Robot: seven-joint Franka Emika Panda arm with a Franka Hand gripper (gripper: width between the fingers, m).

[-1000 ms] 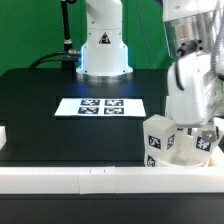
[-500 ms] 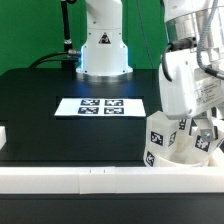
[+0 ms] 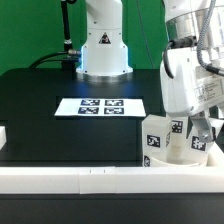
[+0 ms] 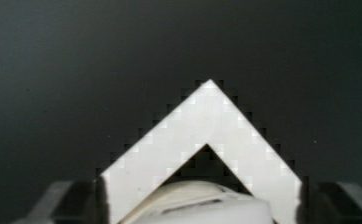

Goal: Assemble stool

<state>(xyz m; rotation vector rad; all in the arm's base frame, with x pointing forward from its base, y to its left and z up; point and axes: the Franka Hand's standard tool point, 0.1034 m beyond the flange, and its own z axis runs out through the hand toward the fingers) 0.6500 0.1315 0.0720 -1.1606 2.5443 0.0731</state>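
The white stool seat, with black-and-white tags on it and on its legs, stands at the exterior view's right, against the front rail. My gripper hangs right over its far side. In the wrist view a rounded white leg lies between the dark fingers, and the gripper is closed on it. How many legs sit on the seat is hidden by the arm.
White border rails run along the table's front and meet in a corner beyond the jaws. The marker board lies mid-table. The robot base stands at the back. A rail end shows at the exterior view's left.
The jaws have stayed closed on the leg. The stool part still stands against the front rail. The arm has barely moved in the last half second.
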